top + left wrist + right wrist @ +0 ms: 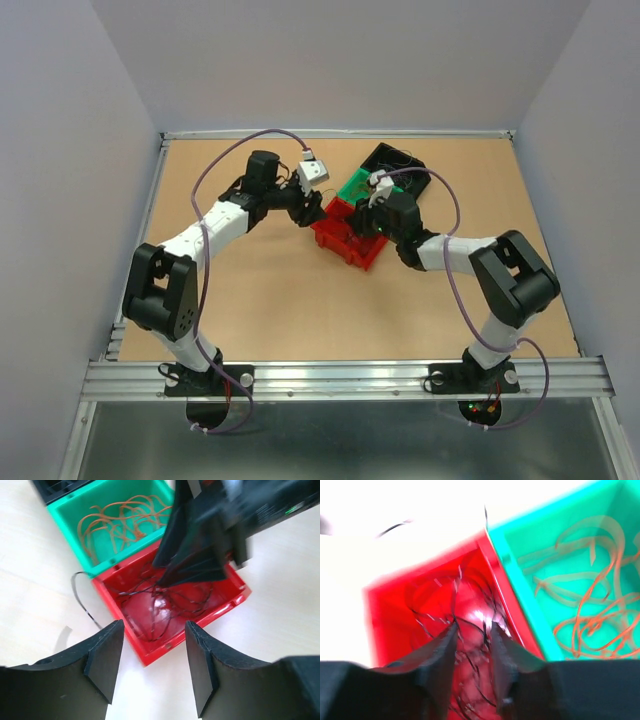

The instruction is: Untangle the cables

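The left gripper point(154, 630) hangs open and empty over the red bin point(145, 657), where dark cables point(165, 600) lie knotted, one strand trailing over the rim. The right gripper point(473, 627), jaws narrowly parted among them, could snag several strands together, tightening the knot or dragging the bin; orange cables point(120, 522) lie in the green bin point(65, 535)

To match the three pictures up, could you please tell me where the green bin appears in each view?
Top external: the green bin sits right of centre, between the black bin and the red bin.
Left wrist: upper left, with orange wires inside.
Right wrist: right side, again holding orange wires.
Shared landmark: the red bin, set against the green bin's side in all three views.
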`<state>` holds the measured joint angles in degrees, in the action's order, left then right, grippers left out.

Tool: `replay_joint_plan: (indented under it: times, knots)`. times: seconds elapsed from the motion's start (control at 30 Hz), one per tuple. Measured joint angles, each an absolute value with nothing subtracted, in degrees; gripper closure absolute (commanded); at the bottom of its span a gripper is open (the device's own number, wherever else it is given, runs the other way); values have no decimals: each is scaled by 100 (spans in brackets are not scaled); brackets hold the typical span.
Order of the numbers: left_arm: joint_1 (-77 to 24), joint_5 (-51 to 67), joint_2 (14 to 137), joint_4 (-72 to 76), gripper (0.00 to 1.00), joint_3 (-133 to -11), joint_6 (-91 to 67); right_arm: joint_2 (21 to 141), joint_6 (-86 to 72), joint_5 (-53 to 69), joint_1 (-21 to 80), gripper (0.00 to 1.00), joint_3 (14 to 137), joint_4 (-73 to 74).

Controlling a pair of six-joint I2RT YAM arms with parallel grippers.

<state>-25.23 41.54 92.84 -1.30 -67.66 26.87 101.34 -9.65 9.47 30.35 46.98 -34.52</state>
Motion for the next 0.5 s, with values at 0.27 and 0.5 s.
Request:
replay_joint_plan:
  times: [0.27,0.5]
  knots:
    - [-2058,4491,9251,322,38,-6521,2375,9006,-1098,932,3061,17,4550,-3426]
    - [-2005,4674,9148,541,38,-6377,2261,8254,-1192,888,3087,13,3715,-3411]
